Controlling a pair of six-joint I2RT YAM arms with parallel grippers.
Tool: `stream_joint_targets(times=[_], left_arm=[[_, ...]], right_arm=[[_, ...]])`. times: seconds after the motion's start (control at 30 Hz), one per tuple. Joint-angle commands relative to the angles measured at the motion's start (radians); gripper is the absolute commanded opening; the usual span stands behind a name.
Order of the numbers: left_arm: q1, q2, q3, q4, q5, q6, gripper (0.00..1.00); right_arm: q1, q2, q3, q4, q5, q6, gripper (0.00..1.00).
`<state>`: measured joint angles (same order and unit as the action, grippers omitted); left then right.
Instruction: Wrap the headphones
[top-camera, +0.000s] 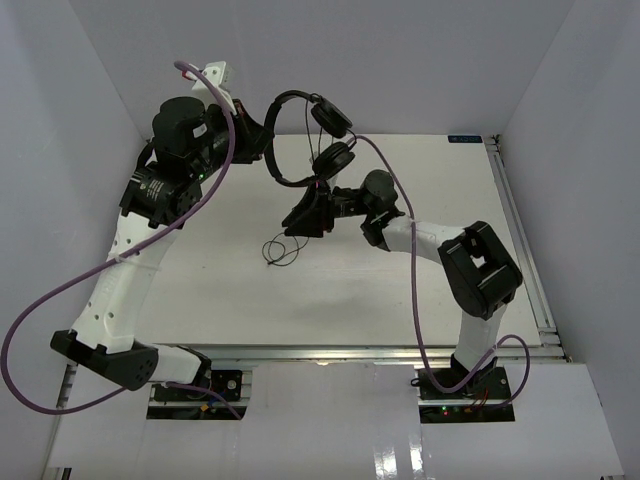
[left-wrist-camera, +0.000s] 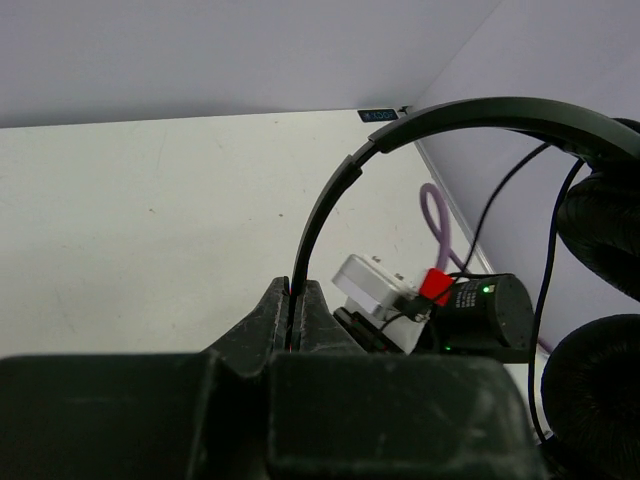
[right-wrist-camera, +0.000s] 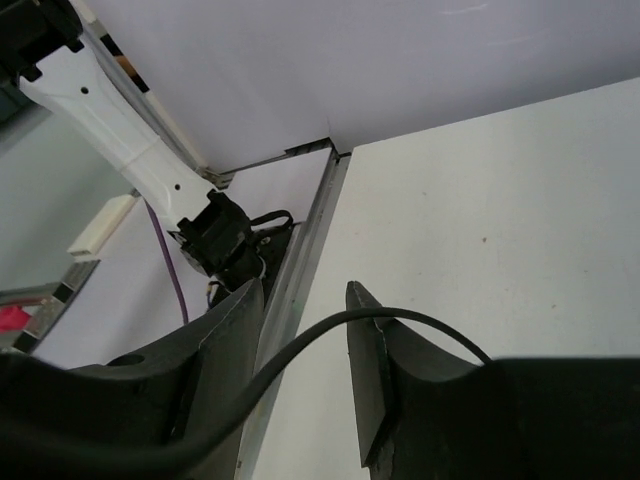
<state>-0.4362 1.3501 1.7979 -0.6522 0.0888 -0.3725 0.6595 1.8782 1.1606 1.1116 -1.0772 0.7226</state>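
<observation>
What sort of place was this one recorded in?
Probably a lab robot cell: white walls box in a white table, left arm and right arm bolted at its edge, purple cables trailing.

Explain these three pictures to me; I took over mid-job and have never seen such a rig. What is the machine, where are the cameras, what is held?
These are two robot arms bolted at the near edge of a table, each ending in a two-finger gripper. The wide picture looks down from above and behind them; the other two come from a camera on each wrist. The left gripper is shut on the thin headband of the headphones, holding them up above the table. The right gripper is open, with the black cord running across its fingers. A loose loop of cord lies on the table.
</observation>
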Motion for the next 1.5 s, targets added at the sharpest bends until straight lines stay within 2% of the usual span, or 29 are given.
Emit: stream_joint_targets(times=[0.0,0.13,0.2,0.27,0.4,0.47,0.53,0.6,0.63,0.67,0.77,0.87,1.03,1.17,1.3,1.47], left_arm=[[-0.004,-0.016,0.063,0.017,-0.011,-0.025,0.0],[-0.004,-0.003,0.094,0.023,-0.013,-0.032,0.0],[-0.004,0.006,0.126,0.022,-0.019,-0.034,0.0],[-0.004,0.011,0.142,0.02,-0.027,-0.034,0.0],[-0.004,0.018,0.159,0.014,-0.041,-0.028,0.0],[-0.004,0.018,0.157,0.016,-0.042,-0.026,0.0],[-0.004,0.017,0.153,0.016,-0.043,-0.023,0.0],[-0.004,0.016,0.152,0.015,-0.048,-0.02,0.0],[-0.004,0.015,0.15,0.014,-0.049,-0.017,0.0],[-0.004,0.015,0.15,0.015,-0.053,-0.017,0.0],[-0.004,0.011,0.148,0.015,-0.065,-0.007,0.0],[-0.004,0.008,0.142,0.013,-0.074,0.001,0.0],[-0.004,0.001,0.137,0.011,-0.109,0.007,0.0],[-0.004,-0.003,0.135,0.008,-0.118,0.01,0.0],[-0.004,-0.008,0.128,0.0,-0.139,0.017,0.0],[-0.004,-0.013,0.12,-0.002,-0.144,0.018,0.0]], right_arm=[[-0.004,-0.074,-0.022,-0.123,-0.024,-0.184,0.45],[0.015,-0.062,-0.065,-0.018,-0.06,-0.126,0.43],[0.026,-0.053,-0.087,0.096,-0.121,-0.065,0.43],[0.026,-0.045,-0.089,0.116,-0.192,-0.068,0.45],[-0.001,-0.055,-0.135,0.061,-0.215,-0.132,0.63],[-0.024,-0.076,-0.153,-0.057,-0.182,-0.222,0.66],[-0.039,-0.127,-0.137,-0.331,-0.111,-0.454,0.68],[-0.04,-0.159,-0.079,-0.671,-0.043,-0.754,0.68],[-0.04,-0.181,-0.067,-0.754,0.006,-0.847,0.69],[-0.04,-0.197,-0.07,-0.796,0.02,-0.907,0.69],[-0.044,-0.289,-0.133,-0.835,0.209,-1.048,0.7],[-0.046,-0.365,-0.184,-0.844,0.314,-1.102,0.7],[-0.049,-0.421,-0.192,-0.914,0.395,-1.11,0.7],[-0.055,-0.421,-0.162,-0.938,0.412,-1.091,0.7],[-0.061,-0.419,-0.12,-1.005,0.35,-1.139,0.7],[-0.071,-0.42,-0.114,-0.99,0.453,-1.11,0.68]])
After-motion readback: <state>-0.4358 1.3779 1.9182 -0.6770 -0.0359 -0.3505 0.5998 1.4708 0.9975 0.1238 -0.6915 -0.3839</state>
